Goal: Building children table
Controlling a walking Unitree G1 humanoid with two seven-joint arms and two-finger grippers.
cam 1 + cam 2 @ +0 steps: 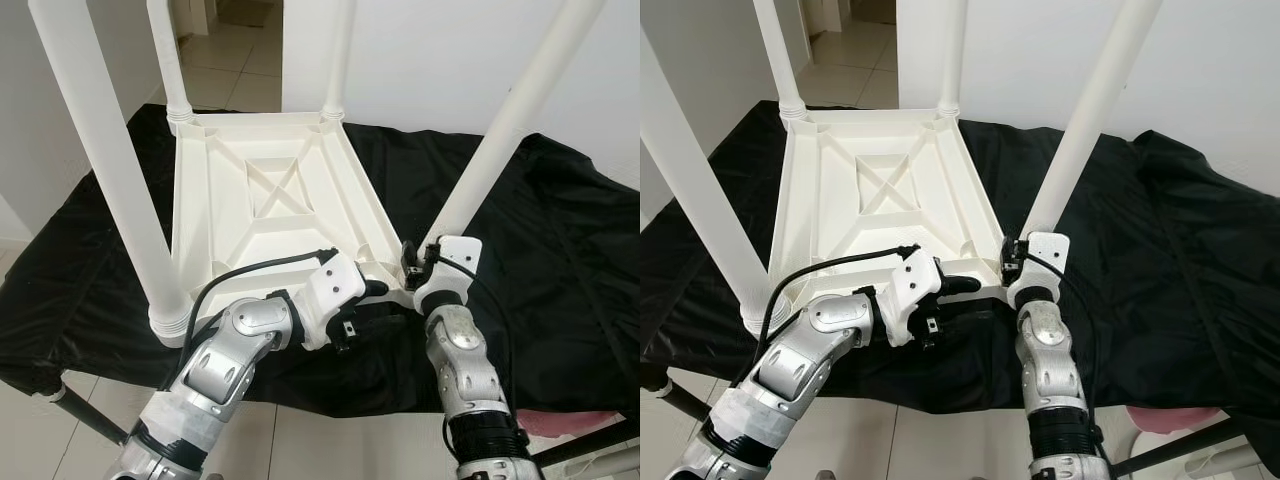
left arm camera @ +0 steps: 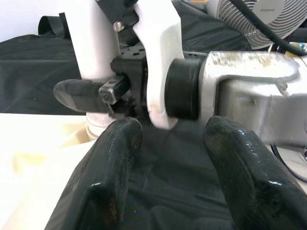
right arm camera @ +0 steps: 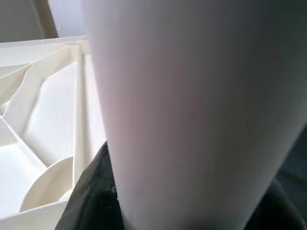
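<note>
Children's table (image 1: 270, 190), white plastic, lies upside down on the black cloth (image 1: 560, 250), its ribbed underside facing up at me and four legs sticking up.

My right gripper (image 1: 412, 262) is at the near right corner of the upturned top, right at the base of the near right leg (image 1: 500, 140). In the right wrist view that leg (image 3: 192, 110) sits very close between the black fingers (image 3: 91, 191), which press on either side of it, so I read this gripper as clamped on the leg. The ribbed underside shows pale beside it.

My left gripper (image 1: 372, 290) reaches across the near edge of the top toward the same corner. In the left wrist view its two black fingers (image 2: 108, 177) are spread apart with nothing between them, just dark cloth under them. It is open, pointed at the right arm's wrist (image 2: 240, 86) and the foot of the same leg. I can't tell if its fingertips touch the top's edge.

Outward from there: the near left leg (image 1: 110, 170) rises from the near left corner, and two far legs (image 1: 170, 60) stand at the far corners. The black cloth covers a table with a dark frame tube (image 1: 85, 410) showing at the near left. Tiled floor (image 1: 225, 70) and a white wall lie beyond. A white fan (image 2: 259, 19) shows in the left wrist view behind the arm.
</note>
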